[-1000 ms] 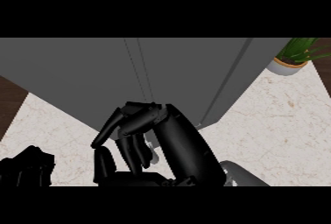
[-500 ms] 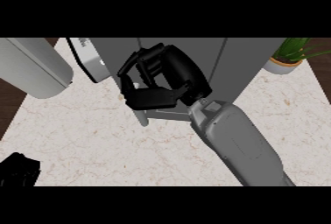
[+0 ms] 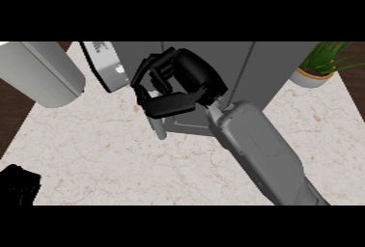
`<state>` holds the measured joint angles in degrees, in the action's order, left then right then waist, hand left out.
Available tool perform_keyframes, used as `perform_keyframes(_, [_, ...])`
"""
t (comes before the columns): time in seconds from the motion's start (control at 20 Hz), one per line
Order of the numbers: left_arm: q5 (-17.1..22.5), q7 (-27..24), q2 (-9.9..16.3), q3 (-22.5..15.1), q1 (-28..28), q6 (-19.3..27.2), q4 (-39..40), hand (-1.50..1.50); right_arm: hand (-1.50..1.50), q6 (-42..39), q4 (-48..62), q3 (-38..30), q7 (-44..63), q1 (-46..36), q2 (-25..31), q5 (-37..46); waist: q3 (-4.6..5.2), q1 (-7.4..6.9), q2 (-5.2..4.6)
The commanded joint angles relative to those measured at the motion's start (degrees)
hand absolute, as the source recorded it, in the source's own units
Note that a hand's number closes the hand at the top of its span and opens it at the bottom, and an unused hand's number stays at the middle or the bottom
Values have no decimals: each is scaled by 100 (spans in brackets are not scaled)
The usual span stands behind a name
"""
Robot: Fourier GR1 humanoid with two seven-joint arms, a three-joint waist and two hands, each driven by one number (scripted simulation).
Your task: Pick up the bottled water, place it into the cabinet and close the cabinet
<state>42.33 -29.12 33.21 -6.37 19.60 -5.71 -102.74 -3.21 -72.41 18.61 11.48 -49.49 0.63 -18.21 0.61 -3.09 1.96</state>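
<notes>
Now: close the cabinet (image 3: 285,67).
Your right hand (image 3: 175,87), fingers curled empty, meets the rigid door (image 3: 107,67) upper centre; push its edge.

Marble-look counter (image 3: 107,159) — smooth, veined; cabinet (image 3: 285,62) matt grey; hand (image 3: 175,82) glossy black.

Your right hand (image 3: 175,87) since a second ago: moved from low over counter (image 3: 107,154) up against cabinet (image 3: 278,67) front, forearm now stretched out behind it. Over last half second, only slight shift; fingers curled as before. Cabinet door (image 3: 103,65) now seen at upper centre. Left hand (image 3: 18,185) dropped lower into bottom-left corner.
</notes>
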Motion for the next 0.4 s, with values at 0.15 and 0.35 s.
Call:
perform_keyframes(0.15, [36, 155, 41, -10, -118, -48, -42, 150, 150, -85, 1136, -883, -279, -321, 726, 10, -57, 55, -333])
perform_keyframes(0.35, [-90, 125, -82, -118, -98, 58, -39, 150, 150, -234, 1256, -795, -395, -144, 721, -27, -56, 66, -324])
